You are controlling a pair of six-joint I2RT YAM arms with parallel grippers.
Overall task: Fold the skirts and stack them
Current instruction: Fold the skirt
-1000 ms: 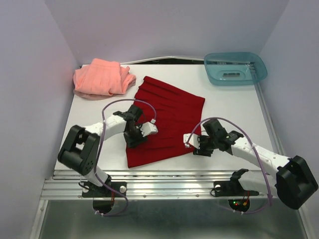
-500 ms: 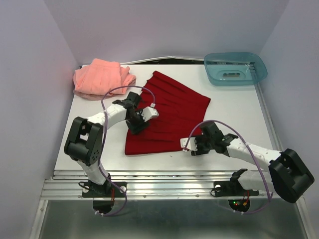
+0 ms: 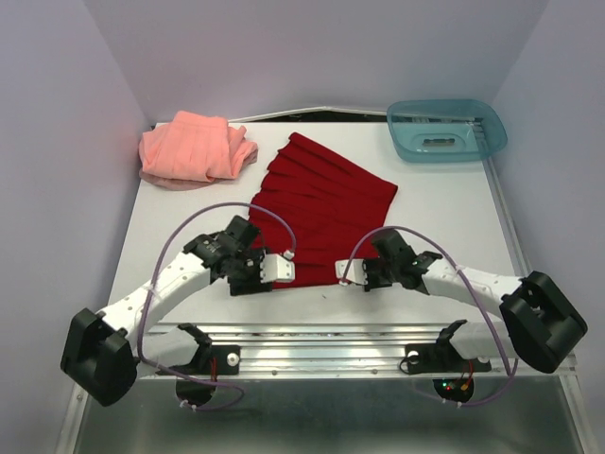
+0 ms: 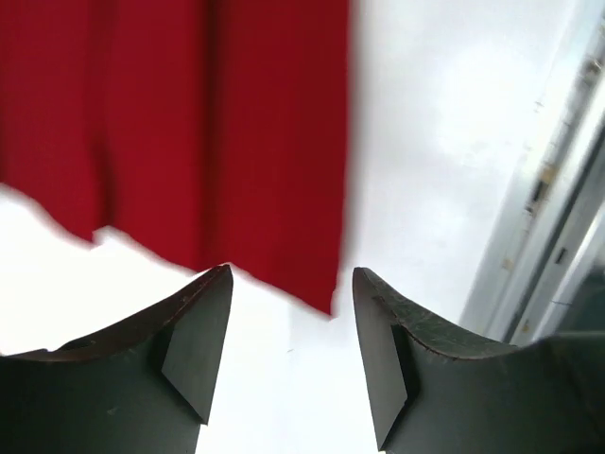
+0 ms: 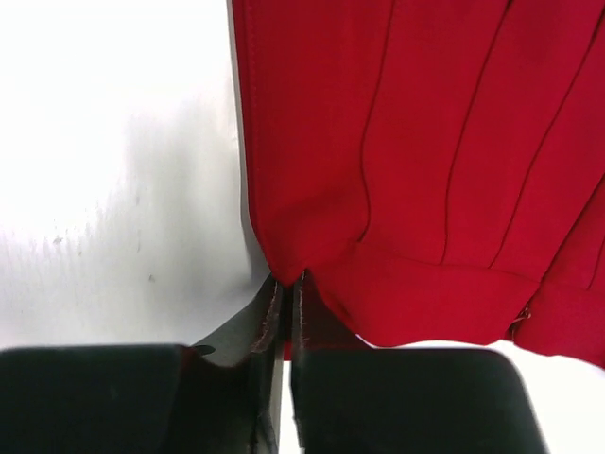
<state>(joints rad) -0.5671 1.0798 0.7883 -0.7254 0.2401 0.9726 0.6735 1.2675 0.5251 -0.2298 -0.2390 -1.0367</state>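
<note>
The deep red pleated skirt (image 3: 323,203) lies spread in the middle of the table, and it also shows in the left wrist view (image 4: 189,123) and the right wrist view (image 5: 425,142). The salmon-pink skirt (image 3: 194,148) lies rumpled at the back left. My left gripper (image 3: 272,271) is open at the red skirt's near left corner. In the left wrist view (image 4: 293,274) that corner lies just ahead of the jaws, which hold nothing. My right gripper (image 3: 350,275) is at the near right hem. In the right wrist view (image 5: 285,281) it is shut on a pinch of red hem.
A translucent teal tray (image 3: 446,130) stands at the back right. A metal rail (image 3: 321,333) runs along the table's near edge, just in front of both grippers. Purple walls close in the left, back and right sides.
My left gripper has come off the top of the red skirt and swung back to its near left corner. The skirt has shifted toward the back. My right gripper has moved slightly left to the hem.
</note>
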